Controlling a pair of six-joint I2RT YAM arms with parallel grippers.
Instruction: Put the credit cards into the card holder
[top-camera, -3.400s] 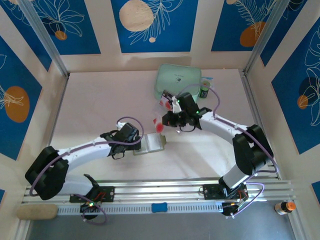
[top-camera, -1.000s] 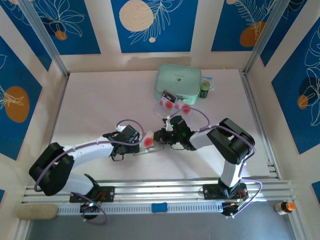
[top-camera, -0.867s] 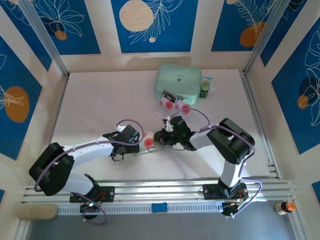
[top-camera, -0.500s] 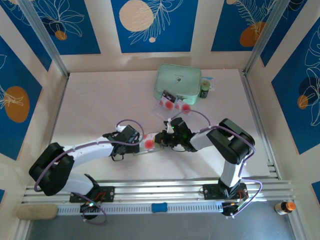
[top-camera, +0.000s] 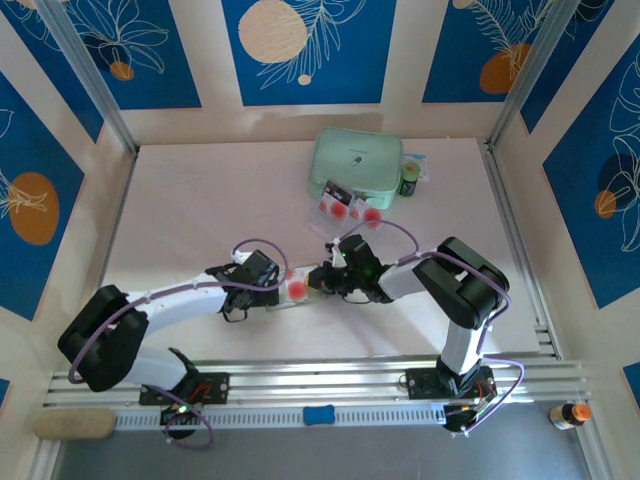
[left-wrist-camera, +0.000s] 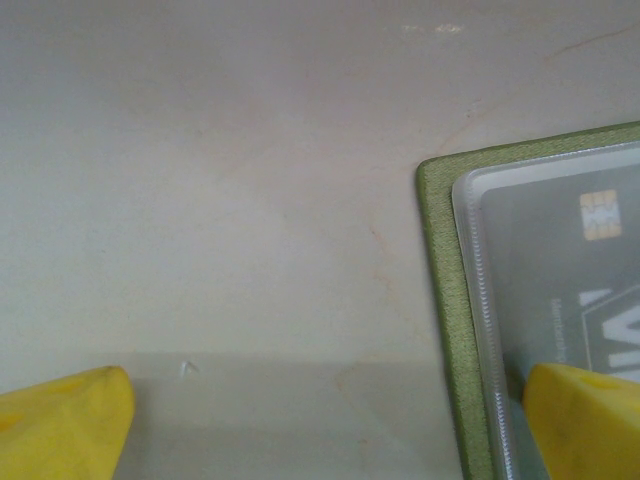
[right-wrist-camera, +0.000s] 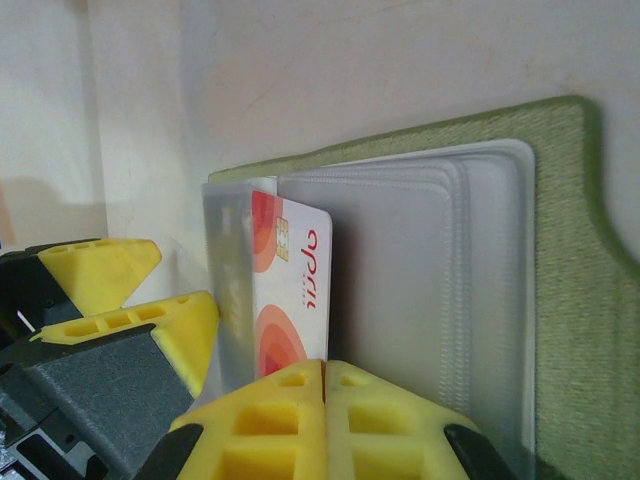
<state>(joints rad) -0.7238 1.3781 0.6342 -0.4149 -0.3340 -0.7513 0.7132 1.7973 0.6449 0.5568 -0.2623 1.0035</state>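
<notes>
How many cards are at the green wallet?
2. One card with red circles stands among the clear sleeves of the wallet, pinched by the right gripper. One grey card lies inside a sleeve. More may be hidden.

Hardly any text can be read.
On the sleeved credit card (left-wrist-camera: 575, 270), cut-off white letters; on the second credit card (right-wrist-camera: 298, 262), red script that reads about "april".

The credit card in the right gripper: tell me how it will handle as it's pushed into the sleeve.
The credit card stands straight on edge from the right gripper, so it is probably stiff. Its smooth face may slip in the pinch. The card holder's clear sleeves look thin and likely flex first.
</notes>
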